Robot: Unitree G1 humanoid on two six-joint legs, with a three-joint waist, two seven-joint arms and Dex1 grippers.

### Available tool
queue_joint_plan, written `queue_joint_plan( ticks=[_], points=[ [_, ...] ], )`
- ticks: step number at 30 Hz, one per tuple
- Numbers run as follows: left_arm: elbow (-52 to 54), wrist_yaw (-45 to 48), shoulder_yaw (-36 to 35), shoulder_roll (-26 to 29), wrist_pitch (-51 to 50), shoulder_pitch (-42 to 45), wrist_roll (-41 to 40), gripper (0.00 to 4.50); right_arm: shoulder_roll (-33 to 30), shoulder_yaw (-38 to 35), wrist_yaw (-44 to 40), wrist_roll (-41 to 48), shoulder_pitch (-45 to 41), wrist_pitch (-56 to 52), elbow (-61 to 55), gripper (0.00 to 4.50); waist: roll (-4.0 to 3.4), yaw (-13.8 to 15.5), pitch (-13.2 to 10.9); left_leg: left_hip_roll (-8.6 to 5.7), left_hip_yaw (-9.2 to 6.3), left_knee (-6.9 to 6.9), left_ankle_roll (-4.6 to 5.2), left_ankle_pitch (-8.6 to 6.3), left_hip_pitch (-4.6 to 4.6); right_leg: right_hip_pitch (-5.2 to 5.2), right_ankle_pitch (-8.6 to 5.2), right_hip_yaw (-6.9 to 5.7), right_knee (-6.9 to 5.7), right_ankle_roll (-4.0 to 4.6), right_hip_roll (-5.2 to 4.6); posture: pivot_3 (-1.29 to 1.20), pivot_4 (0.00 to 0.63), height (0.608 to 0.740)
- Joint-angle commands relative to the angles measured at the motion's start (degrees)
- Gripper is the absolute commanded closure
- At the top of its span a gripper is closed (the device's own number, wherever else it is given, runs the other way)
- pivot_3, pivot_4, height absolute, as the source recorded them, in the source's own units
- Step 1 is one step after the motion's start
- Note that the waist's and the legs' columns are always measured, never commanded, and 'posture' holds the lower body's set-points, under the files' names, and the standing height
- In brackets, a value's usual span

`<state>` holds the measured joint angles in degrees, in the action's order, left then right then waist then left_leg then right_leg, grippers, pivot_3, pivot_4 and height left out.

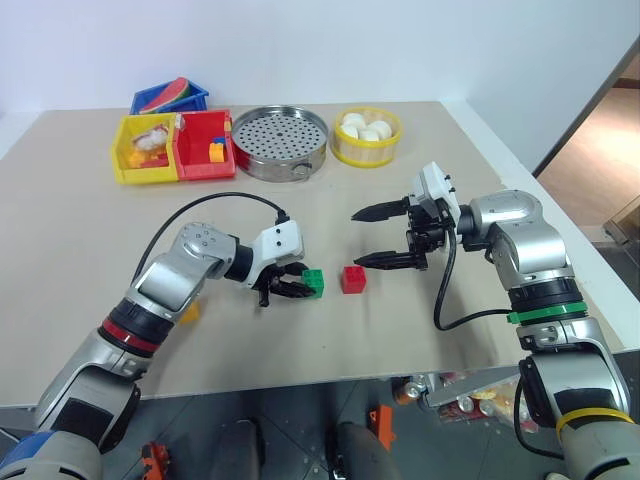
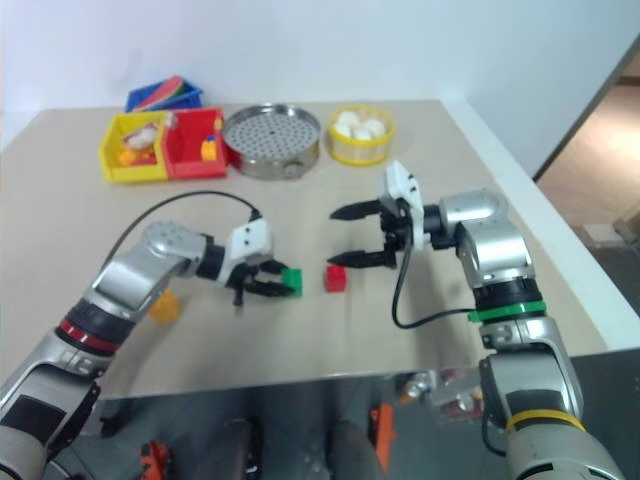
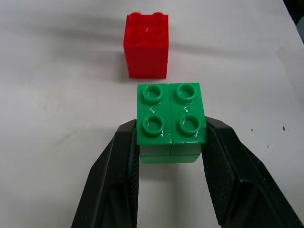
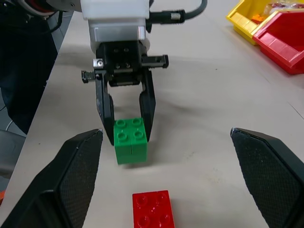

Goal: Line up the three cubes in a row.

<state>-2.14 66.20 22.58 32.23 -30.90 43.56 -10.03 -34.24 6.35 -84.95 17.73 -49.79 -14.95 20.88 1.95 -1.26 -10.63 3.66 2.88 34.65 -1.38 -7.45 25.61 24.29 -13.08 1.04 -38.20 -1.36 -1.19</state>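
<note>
The left hand [image 1: 291, 288] sits just left of the frame's centre, low over the desk [image 1: 80, 230], its two black fingers [image 3: 118, 180] clamped on the sides of the green cube [image 1: 314, 282]. The cube stands studs up, seemingly on the desk, with a seam down its middle running along the fingers' line — it looks like two narrow bricks side by side. Just right of it, apart by a small gap, the red cube [image 1: 353, 279] stands upright too, studs up; in the left wrist view it lies straight beyond the green one with nothing between them. The yellow-orange cube [image 2: 165, 305] lies at the lower left, partly hidden behind the left forearm and well apart from the other two.

The right hand [image 1: 384, 236] hovers right of centre, above and just right of the red cube, fingers spread wide and holding nothing; they point toward the left hand. A black cable loops from each wrist over the desk.

Along the top of the frame, well clear of the cubes, stand a yellow bin [image 1: 122, 150] and a red bin [image 1: 190, 160] of small clutter, a blue bin [image 1: 148, 100] behind them, a perforated metal steamer tray [image 1: 280, 165] at upper centre, and — to its right — a yellow bowl [image 1: 366, 152] of white round things.
</note>
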Motion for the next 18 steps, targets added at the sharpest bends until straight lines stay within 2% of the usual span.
queue_joint_plan(
  ticks=[1,18],
  points=[
    [1.7,-0.3,-0.5,-0.2,0.8,-0.1,0.6,3.22,-0.7,-1.1,-0.3,0.9,0.1,0.8,-2.3,0.00,0.00,0.0,0.0,0.00,-0.01,0.00,0.00,0.00,0.00,0.00,0.00,0.00,0.00,0.00,0.01,0.00,0.150,0.740],
    [-1.1,-2.3,-0.6,-2.0,2.8,-1.7,3.5,3.22,-0.8,-0.9,0.6,0.1,-0.2,2.5,-1.4,0.00,0.00,0.0,0.0,0.00,0.00,0.02,0.00,0.00,0.00,-0.01,0.01,0.00,-0.01,0.00,0.00,0.00,0.150,0.740]
  ],
)
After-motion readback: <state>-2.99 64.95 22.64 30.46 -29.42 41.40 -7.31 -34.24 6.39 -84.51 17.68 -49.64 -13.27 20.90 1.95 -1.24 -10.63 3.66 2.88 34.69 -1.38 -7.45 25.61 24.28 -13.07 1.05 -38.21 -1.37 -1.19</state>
